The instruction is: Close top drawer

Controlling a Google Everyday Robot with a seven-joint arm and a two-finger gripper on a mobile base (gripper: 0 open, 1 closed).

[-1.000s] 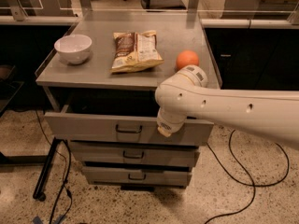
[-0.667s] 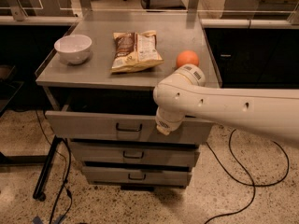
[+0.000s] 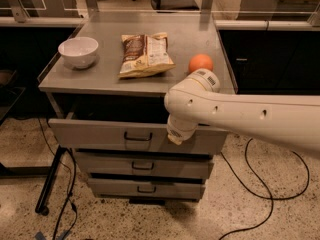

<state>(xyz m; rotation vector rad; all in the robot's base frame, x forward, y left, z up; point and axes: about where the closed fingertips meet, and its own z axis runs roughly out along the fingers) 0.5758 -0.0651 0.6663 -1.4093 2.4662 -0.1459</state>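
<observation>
The top drawer (image 3: 100,134) is a wide grey metal drawer with a small dark wire handle (image 3: 137,135) at its centre. It stands pulled out from the grey cabinet, with a dark gap between its front and the cabinet top. My gripper (image 3: 175,136) is at the end of the white arm, against the upper edge of the drawer front, right of the handle. The arm's wrist hides all but the tips of the fingers.
On the cabinet top (image 3: 100,79) lie a white bowl (image 3: 78,51), a chip bag (image 3: 144,54) and an orange (image 3: 200,63). Two shorter drawers (image 3: 142,166) sit below. Black cables (image 3: 260,184) run over the speckled floor on the right, a black stand leg (image 3: 50,184) on the left.
The top drawer front has moved slightly back toward the cabinet with the arm's end against it. The things on the cabinet top have not moved.
</observation>
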